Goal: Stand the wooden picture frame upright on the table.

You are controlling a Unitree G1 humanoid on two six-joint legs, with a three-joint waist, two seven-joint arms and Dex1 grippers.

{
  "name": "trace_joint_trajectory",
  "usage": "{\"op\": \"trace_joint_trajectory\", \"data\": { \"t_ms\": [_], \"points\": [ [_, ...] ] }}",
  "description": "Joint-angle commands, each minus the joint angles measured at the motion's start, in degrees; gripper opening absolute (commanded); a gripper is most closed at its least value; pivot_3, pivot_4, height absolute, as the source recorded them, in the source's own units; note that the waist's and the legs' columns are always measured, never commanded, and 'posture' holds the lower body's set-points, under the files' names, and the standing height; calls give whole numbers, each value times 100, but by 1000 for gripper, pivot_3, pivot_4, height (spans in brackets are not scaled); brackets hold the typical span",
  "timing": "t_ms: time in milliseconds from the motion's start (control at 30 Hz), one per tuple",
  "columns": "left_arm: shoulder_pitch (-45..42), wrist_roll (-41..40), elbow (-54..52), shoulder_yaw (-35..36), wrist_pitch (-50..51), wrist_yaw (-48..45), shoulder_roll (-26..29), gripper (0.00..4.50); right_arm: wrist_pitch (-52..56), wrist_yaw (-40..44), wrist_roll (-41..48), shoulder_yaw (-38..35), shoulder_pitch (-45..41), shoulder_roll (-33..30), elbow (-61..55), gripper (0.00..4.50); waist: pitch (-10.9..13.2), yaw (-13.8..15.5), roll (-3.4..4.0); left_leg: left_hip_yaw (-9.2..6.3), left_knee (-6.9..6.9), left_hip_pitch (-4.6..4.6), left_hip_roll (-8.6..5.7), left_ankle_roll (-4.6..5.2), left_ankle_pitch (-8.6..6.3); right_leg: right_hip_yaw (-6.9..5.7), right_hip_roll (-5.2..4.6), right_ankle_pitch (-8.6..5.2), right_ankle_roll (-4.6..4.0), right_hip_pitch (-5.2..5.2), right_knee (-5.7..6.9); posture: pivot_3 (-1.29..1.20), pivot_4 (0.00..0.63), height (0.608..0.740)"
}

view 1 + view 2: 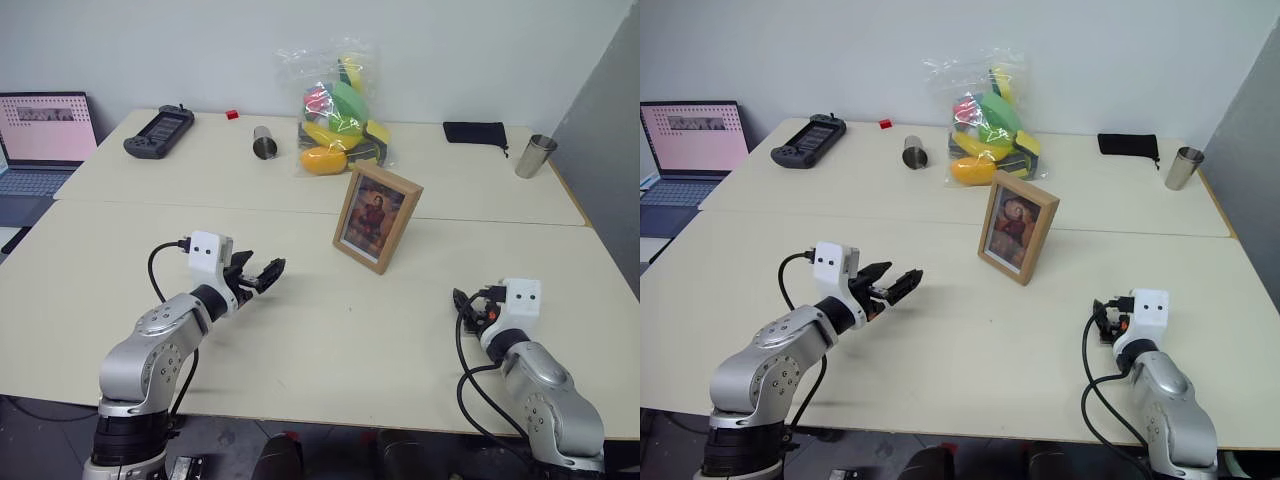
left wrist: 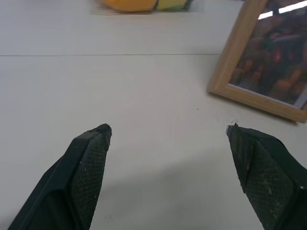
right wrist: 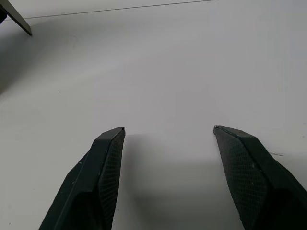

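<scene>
Both black two-fingered grippers are hovering low over the cream-beige table [image 1: 300,350] with fingers spread and gripping nothing: the left gripper [image 1: 262,274] is aiming toward the small light-wood picture frame [image 1: 377,217], the right gripper [image 3: 168,132] sitting well apart from it. That frame is standing upright mid-table, long axis vertical, reddish portrait facing the robot's left. Behind it, a clear plastic bag [image 1: 338,108] is holding yellow, green and red items, hard to identify.
</scene>
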Motion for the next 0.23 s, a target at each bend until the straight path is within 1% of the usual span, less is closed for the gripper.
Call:
{"op": "trace_joint_trajectory", "data": {
  "t_ms": [33, 233],
  "points": [
    [-157, -318, -143, 197, -10, -213, -29, 4109, -6, -4, 133, -79, 5, 8, -263, 3122, 0, 0, 0, 0, 0, 0, 0, 0, 0, 0, 0, 0, 0, 0, -1, 0, 150, 740],
    [-145, -432, -79, 147, 172, -386, 123, 4109, 46, -67, 306, -168, 23, 58, -284, 3122, 0, -4, 0, 0, 0, 0, 0, 0, 0, 0, 0, -1, 2, 0, 0, 0, 150, 740]
  ]
}}
